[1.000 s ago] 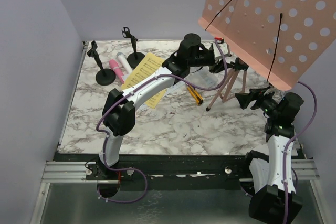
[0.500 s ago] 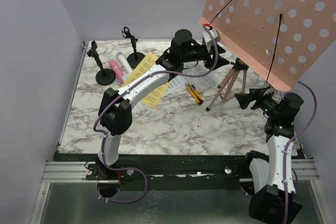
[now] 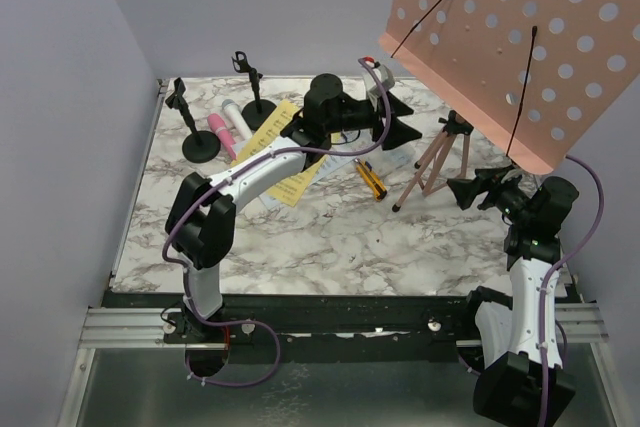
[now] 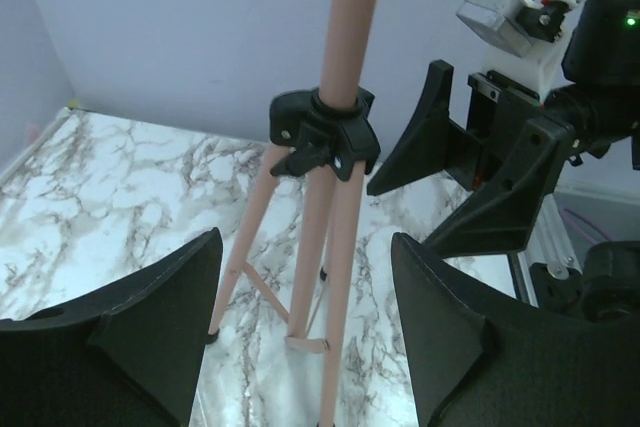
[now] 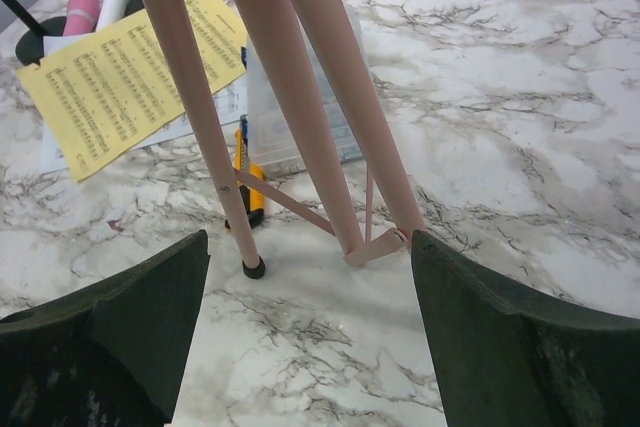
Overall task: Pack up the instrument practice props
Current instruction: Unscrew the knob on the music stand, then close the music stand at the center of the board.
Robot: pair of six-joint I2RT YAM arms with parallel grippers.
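- The pink perforated music rack stood fully set up on its tripod at the right of the tabletop, with the panel raised and the legs spread. By that, folding it down was not yet done.
- The left gripper hung just left of the tripod, its jaws well apart and holding nothing. In its wrist view the legs stood beyond the gap, clear of both fingers.
- The right gripper sat low, near the tripod's right side. Its jaws were spread wide too and empty, with the legs ahead of it untouched.
- The pink microphone and the white microphone lay side by side at the far left, loose on the tabletop.
- The two black mic holders stood upright by them, one to the left and one farther back.
- The yellow sheet-music page lay flat near the middle, with white pages partly under it.
- A clear box and a utility knife lay between the pages and the tripod.
- The packing looked barely begun. Every prop sat out in the open and none was gathered or stowed. With both grippers at the tripod, the rack seemed to be the piece in hand, and the microphones, holders and pages were all left to do.
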